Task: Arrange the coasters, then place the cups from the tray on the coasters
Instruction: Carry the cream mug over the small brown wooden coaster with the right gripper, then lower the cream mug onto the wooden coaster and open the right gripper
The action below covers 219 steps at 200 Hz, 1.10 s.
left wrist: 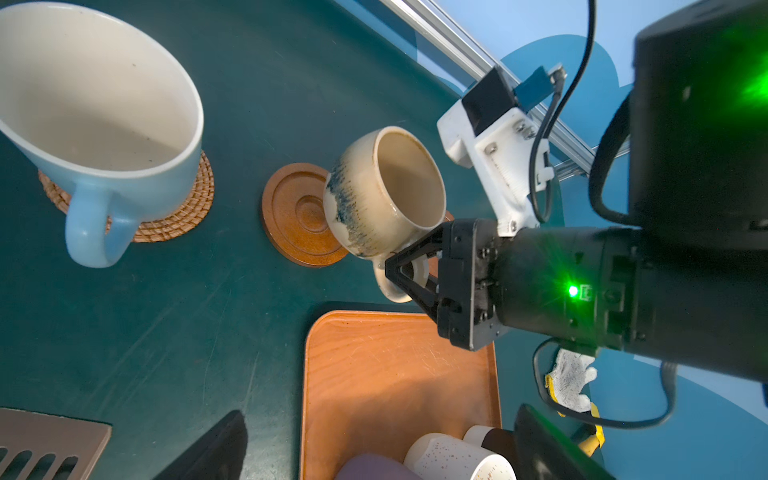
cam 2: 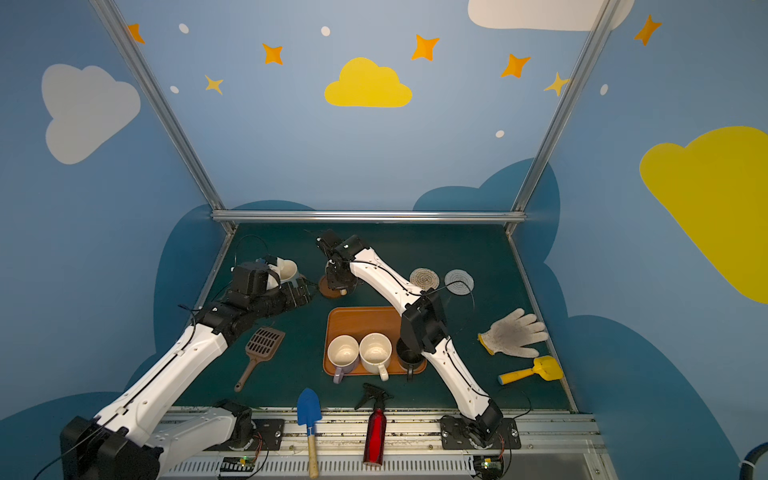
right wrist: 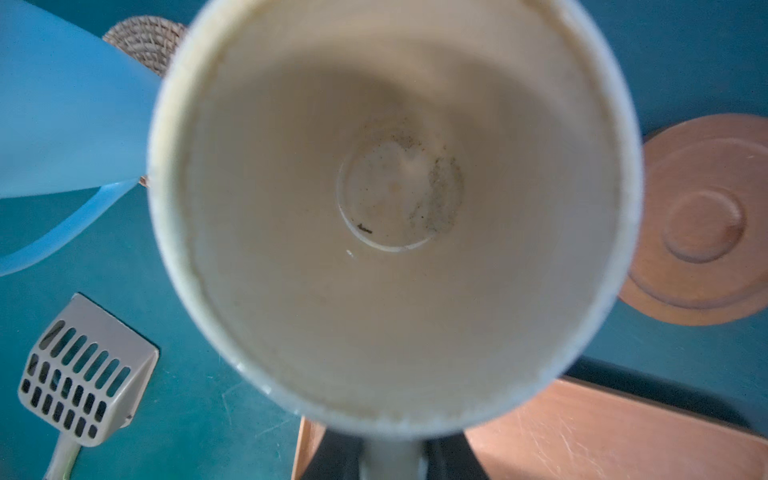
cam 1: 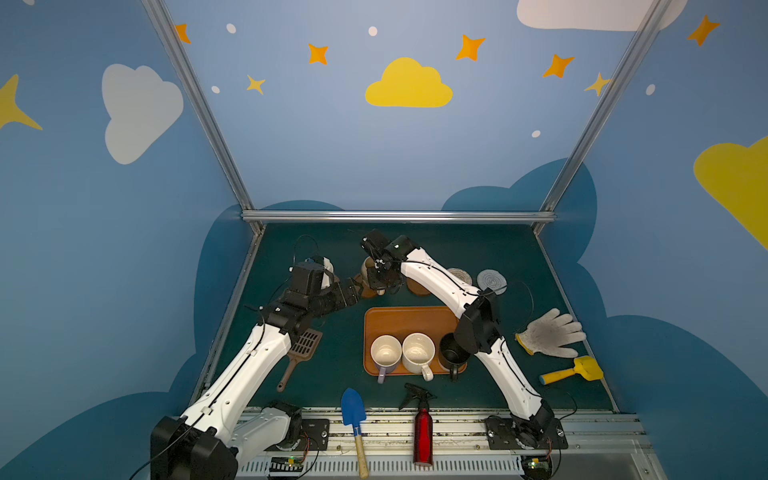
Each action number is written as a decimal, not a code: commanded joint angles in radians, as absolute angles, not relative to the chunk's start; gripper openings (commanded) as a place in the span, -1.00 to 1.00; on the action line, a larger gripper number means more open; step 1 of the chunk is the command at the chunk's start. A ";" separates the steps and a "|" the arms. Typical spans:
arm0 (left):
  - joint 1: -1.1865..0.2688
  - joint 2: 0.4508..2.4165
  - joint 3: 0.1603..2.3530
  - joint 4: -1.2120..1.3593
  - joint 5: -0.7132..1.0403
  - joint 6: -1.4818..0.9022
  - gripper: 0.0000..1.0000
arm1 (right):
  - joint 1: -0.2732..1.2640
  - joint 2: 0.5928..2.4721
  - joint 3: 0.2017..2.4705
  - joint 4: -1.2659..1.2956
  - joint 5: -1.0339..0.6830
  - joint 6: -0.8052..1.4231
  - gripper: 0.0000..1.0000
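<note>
Step in hand: right pincer, clamping the handle of the tan-yellow mug, is holding it tilted over a dark wooden coaster. Next move is calling for levelling and centring before release. Left pincer is gaping wide, empty, near the light blue mug on its rattan coaster. Mug-to-coaster contact: cannot tell. The right arm is half covering the black mug on the tray.

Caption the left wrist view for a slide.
Right gripper holds tan mug by its handle at a wooden coaster; blue mug sits on rattan coaster.
</note>
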<state>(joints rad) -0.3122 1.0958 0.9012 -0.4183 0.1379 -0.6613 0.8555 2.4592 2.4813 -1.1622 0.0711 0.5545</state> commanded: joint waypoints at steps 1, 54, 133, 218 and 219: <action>-0.306 1.105 0.883 -0.417 0.137 -0.660 0.98 | 0.865 2.453 2.494 -1.068 0.074 0.559 -1.00; -0.298 1.091 0.849 -0.402 0.133 -0.666 0.98 | 0.867 2.515 2.516 -1.040 0.039 0.556 -1.00; -0.290 1.095 0.832 -0.391 0.143 -0.669 0.98 | 0.870 2.573 2.537 -1.034 0.024 0.577 -1.00; -0.285 1.069 0.841 -0.397 0.147 -0.672 0.99 | 0.888 2.556 2.552 -1.106 0.048 0.610 -1.00; -0.285 1.068 0.842 -0.397 0.147 -0.671 0.99 | 0.888 2.555 2.551 -1.106 0.048 0.610 -1.00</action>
